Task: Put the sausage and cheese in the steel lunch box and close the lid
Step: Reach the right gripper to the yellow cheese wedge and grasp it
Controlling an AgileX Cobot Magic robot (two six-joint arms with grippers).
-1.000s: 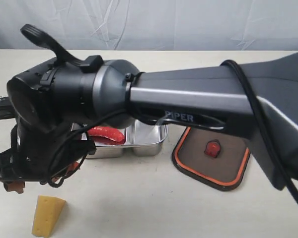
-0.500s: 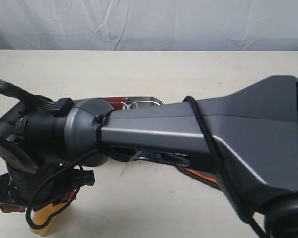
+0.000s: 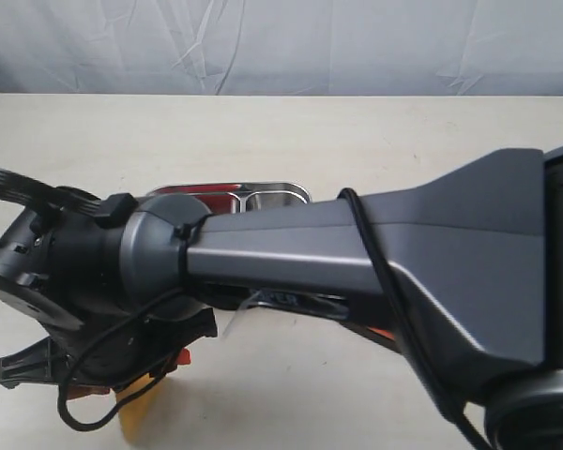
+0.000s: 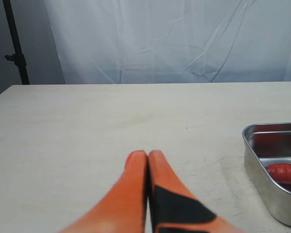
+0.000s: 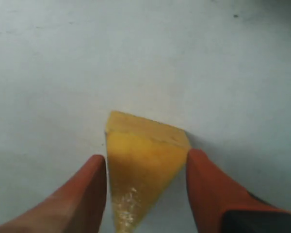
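The yellow cheese (image 5: 145, 162) wedge lies on the table between the two orange fingers of my right gripper (image 5: 145, 160), which is open and straddles it; one finger (image 5: 206, 179) is at the wedge's wide corner. In the exterior view only a yellow sliver of the cheese (image 3: 134, 419) shows under the right arm's wrist. The red sausage (image 4: 283, 172) lies inside the steel lunch box (image 4: 262, 167). Its far rim (image 3: 272, 190) peeks out above the arm. My left gripper (image 4: 148, 155) is shut on nothing, high over bare table beside the box. Just an orange edge of the lid (image 3: 380, 333) shows.
The right arm (image 3: 357, 272) reaches across the middle to the front left and hides much of the table in the exterior view; the left arm is out of that view. A white cloth backdrop (image 3: 281, 42) hangs behind the table's far edge.
The right arm has moved down and a little sideways onto the cheese. Its wrist now covers most of the wedge, and the open fingers sit on either side of it.
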